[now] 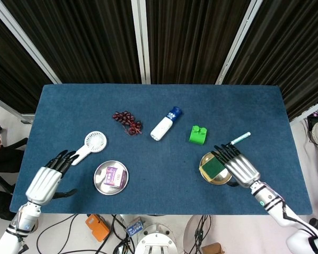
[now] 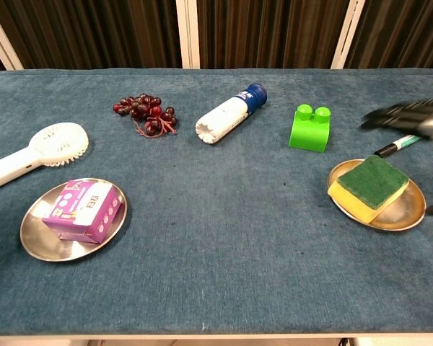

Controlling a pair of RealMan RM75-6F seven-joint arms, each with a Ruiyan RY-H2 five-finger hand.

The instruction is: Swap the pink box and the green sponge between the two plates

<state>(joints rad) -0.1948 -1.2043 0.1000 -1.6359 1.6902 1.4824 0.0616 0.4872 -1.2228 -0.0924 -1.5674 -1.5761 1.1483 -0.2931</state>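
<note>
The green sponge (image 2: 369,187) with its yellow underside lies on the right metal plate (image 2: 408,211); in the head view the sponge (image 1: 211,165) sits on the plate's (image 1: 221,177) left part. My right hand (image 1: 240,164) is just right of it, fingers spread, holding nothing; its fingertips (image 2: 397,113) show blurred at the right edge of the chest view. The pink box (image 2: 84,210) rests on the left metal plate (image 2: 38,243), also visible from the head camera as the box (image 1: 113,175) on the plate (image 1: 102,181). My left hand (image 1: 46,180) hovers left of that plate, open and empty.
A white hand fan (image 2: 38,149), a bunch of dark grapes (image 2: 146,115), a white bottle with a blue cap (image 2: 229,114), a green toy brick (image 2: 310,128) and a marker pen (image 2: 397,145) lie on the blue table. The pen lies close behind the right plate.
</note>
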